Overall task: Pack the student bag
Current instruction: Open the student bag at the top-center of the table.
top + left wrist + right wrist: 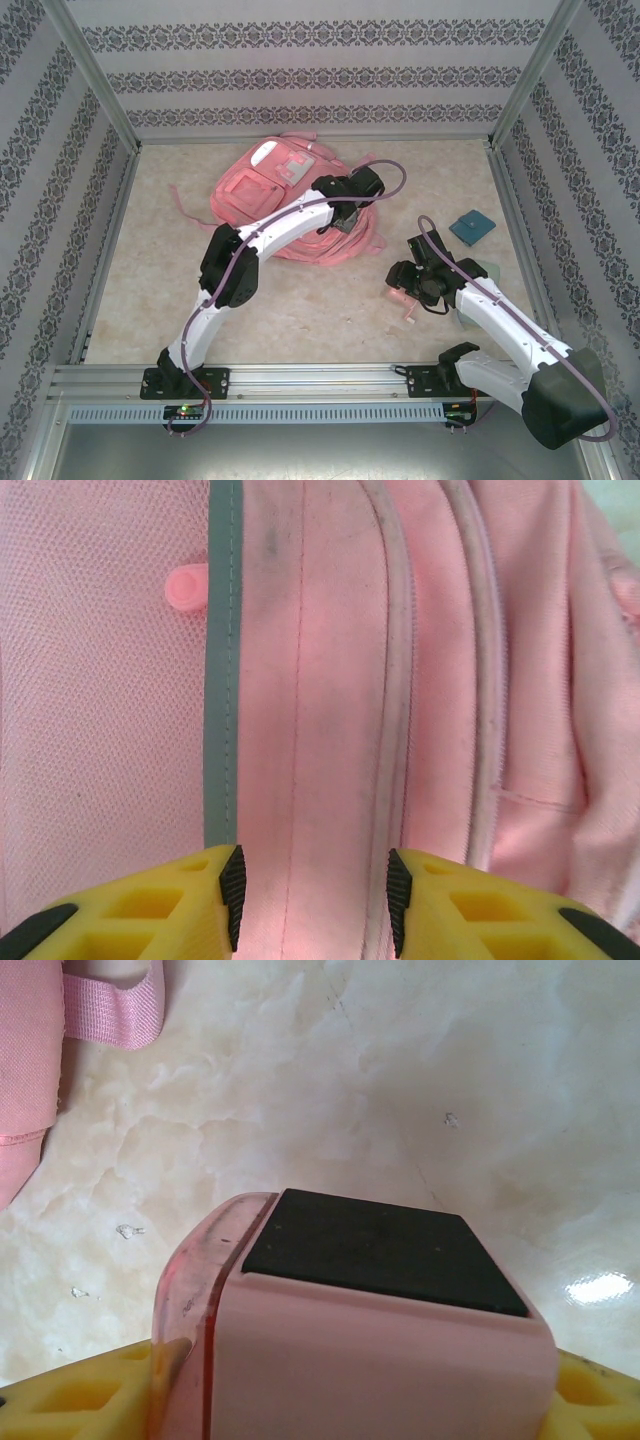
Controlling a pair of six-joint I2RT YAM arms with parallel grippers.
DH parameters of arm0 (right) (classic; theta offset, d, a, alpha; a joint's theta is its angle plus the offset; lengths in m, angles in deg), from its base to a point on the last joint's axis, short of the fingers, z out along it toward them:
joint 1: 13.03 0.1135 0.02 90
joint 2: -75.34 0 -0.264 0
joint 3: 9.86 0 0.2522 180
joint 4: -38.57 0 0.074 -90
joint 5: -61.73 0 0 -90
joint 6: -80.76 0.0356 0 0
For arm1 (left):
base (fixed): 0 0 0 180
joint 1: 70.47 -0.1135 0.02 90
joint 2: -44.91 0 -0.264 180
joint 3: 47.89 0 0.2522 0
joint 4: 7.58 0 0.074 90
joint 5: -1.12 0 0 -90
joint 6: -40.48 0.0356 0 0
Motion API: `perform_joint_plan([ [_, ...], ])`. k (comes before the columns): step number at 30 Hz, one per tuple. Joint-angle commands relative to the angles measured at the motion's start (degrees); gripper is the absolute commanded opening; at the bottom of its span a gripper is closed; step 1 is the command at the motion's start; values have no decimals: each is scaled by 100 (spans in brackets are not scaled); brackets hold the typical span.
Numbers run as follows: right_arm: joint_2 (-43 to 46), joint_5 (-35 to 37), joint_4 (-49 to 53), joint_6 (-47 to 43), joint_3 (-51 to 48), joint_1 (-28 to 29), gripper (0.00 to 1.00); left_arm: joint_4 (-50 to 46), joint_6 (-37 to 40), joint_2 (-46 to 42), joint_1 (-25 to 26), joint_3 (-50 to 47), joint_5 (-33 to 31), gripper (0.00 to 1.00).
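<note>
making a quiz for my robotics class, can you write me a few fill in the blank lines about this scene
1. The left end effector is over the student bag with its jaws ____.
2. The right end effector is shut on a pink box whose top face is ____.
3. In the top view, the small teal square lies on the table to the ____ of the student bag.
Missing words: open; black; right.
</note>
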Motion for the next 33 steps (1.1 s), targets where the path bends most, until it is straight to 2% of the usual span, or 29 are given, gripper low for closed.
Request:
perform_joint_plan([
  [1,6,-62,-99,46,42,-75,43,-363,289,396,-16,206,-141,46],
  [6,-28,-48,-113,37,53,-75,44,-389,408,620,-22,226,100,51],
  [9,-66,-78,-149,44,62,-75,44,-380,412,702,-50,236,-19,47],
  [10,-78,-92,-160,41,70,-75,44,-381,407,703,-65,244,-72,40],
  [12,-110,-107,-193,38,97,-75,44,-400,397,657,-94,276,-131,12],
  [13,-126,-116,-195,29,123,-75,44,-412,363,612,-96,297,-194,2],
  [14,-146,-137,-217,-1,166,-74,44,-406,324,520,-96,313,-234,0],
  [22,-546,-438,-489,-506,804,-110,44,-196,-92,-753,-237,402,-46,0],
  [29,-1150,-982,-1079,-648,1742,-110,43,-193,-583,-1632,-777,331,962,0],
  [33,-1670,-1278,-1401,-618,2281,-110,43,172,-856,-2130,-1054,-11,1610,0],
])
